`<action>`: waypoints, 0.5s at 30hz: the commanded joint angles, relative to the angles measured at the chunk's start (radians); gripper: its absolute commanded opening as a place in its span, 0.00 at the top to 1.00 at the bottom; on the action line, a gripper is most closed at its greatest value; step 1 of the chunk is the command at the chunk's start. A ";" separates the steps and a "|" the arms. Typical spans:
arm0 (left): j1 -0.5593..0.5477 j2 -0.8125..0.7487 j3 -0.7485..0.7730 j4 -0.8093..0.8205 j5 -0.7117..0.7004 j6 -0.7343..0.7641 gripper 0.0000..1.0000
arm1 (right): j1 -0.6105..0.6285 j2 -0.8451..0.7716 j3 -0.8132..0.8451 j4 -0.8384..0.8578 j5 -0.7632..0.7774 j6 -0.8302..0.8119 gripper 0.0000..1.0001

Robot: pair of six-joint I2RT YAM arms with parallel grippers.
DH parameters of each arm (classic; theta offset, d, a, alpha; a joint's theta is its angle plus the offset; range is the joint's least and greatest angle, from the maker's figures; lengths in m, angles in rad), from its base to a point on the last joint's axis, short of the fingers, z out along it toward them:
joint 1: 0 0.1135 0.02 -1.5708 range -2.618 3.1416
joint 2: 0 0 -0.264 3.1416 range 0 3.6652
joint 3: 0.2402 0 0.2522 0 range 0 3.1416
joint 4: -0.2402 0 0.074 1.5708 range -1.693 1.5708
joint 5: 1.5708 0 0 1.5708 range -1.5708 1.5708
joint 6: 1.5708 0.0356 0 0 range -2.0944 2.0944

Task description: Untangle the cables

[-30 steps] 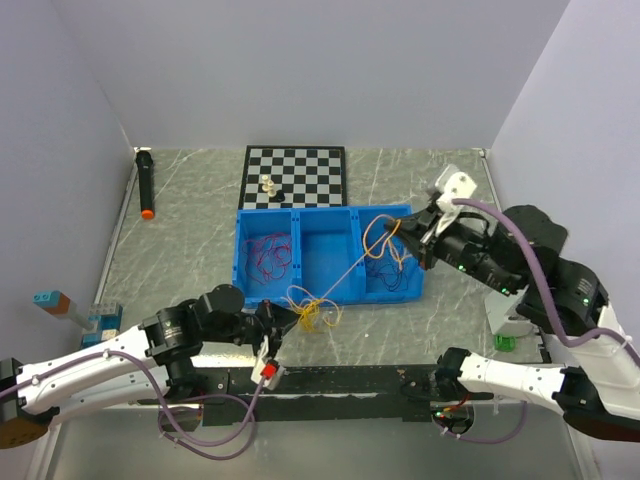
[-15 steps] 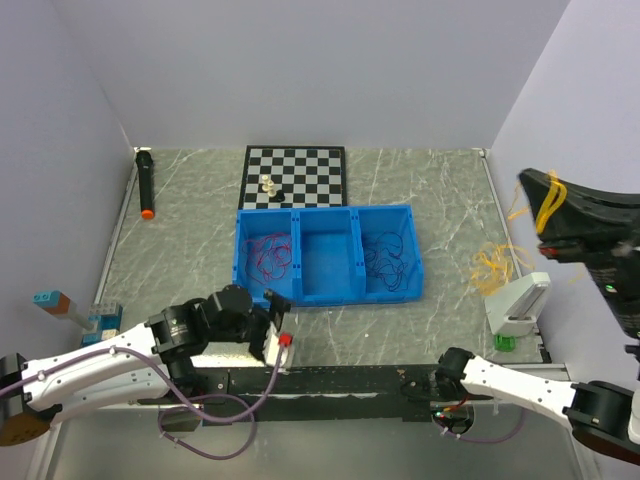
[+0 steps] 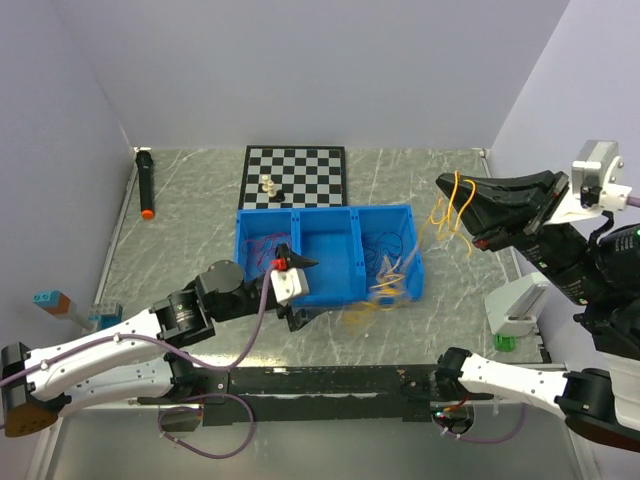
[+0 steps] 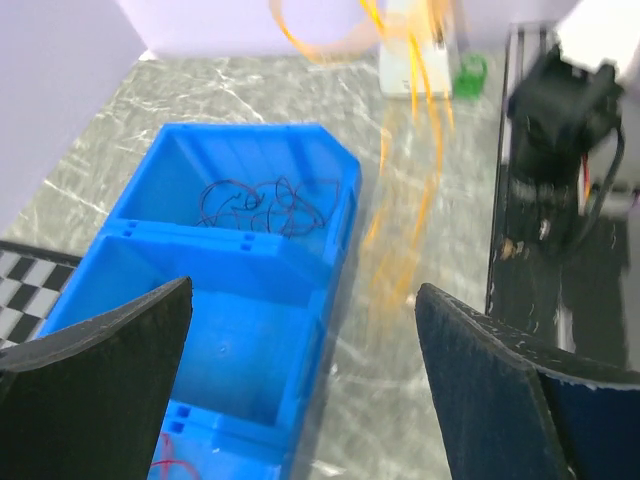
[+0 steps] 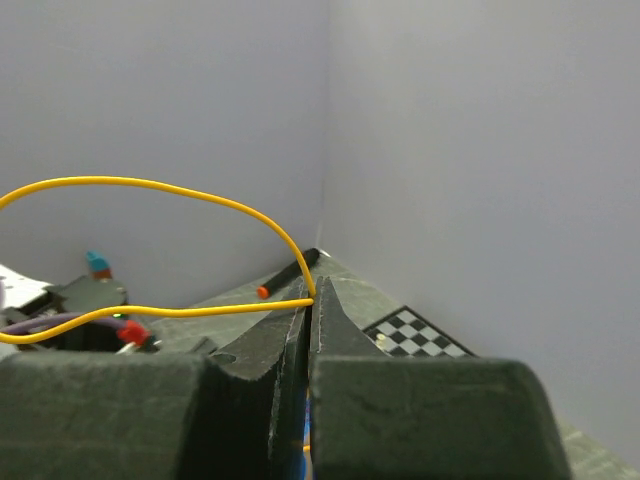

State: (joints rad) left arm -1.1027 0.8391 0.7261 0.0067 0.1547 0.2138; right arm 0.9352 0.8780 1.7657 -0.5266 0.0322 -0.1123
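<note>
**A:** What is the right gripper (image 3: 443,186) doing?

**B:** It is pinching the orange-yellow wire (image 5: 150,182). Its jaws are pressing together on the strand, which is arching out from the tips in a wide loop in the wrist view.

**A:** And where is it hanging?

**B:** It is hanging up in the air off the right end of the blue bin (image 3: 300,212). The wire is trailing down from it in a blurred streak toward the bin's near right corner.

**A:** What about the left gripper (image 4: 300,300)?

**B:** It is hovering at the bin's near wall, around the divide between the left and middle compartments. Its fingers are spreading wide and gripping nothing.

**A:** Where are the other cables lying?

**B:** The dark wires (image 4: 255,205) are lying bunched in the right compartment, and the red-magenta wires (image 3: 262,250) are lying in the left one. Both bunches are sitting apart from the orange strand.

**A:** What is sitting farther out?

**B:** A chessboard (image 3: 310,165) is lying just behind the bin, and a black marker (image 3: 146,185) with an orange tip is lying by the left wall.
</note>
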 commanded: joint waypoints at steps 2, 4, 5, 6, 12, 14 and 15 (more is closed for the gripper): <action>0.014 0.017 0.081 0.154 -0.011 -0.155 0.03 | -0.001 -0.007 -0.011 0.077 -0.104 0.066 1.00; 0.014 0.018 0.098 0.168 0.025 -0.143 0.03 | -0.001 0.004 -0.014 0.088 -0.130 0.080 1.00; 0.014 0.018 0.107 0.176 0.037 -0.133 0.03 | -0.001 0.009 -0.015 0.091 -0.140 0.086 1.00; 0.014 0.017 0.113 0.177 0.046 -0.125 0.03 | -0.001 0.012 -0.015 0.094 -0.150 0.094 1.00; 0.014 0.009 0.141 0.159 0.101 -0.057 0.16 | -0.001 0.032 -0.022 0.109 -0.195 0.111 1.00; 0.014 0.011 0.138 0.170 0.109 -0.045 0.43 | -0.001 0.035 -0.022 0.112 -0.202 0.138 1.00; 0.014 0.012 0.134 0.182 0.108 -0.047 0.58 | -0.001 0.036 -0.022 0.114 -0.206 0.141 1.00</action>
State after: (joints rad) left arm -1.0908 0.8589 0.8333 0.1314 0.2199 0.1394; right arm 0.9352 0.8978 1.7470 -0.4641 -0.1326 -0.0143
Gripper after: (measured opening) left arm 0.649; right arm 0.016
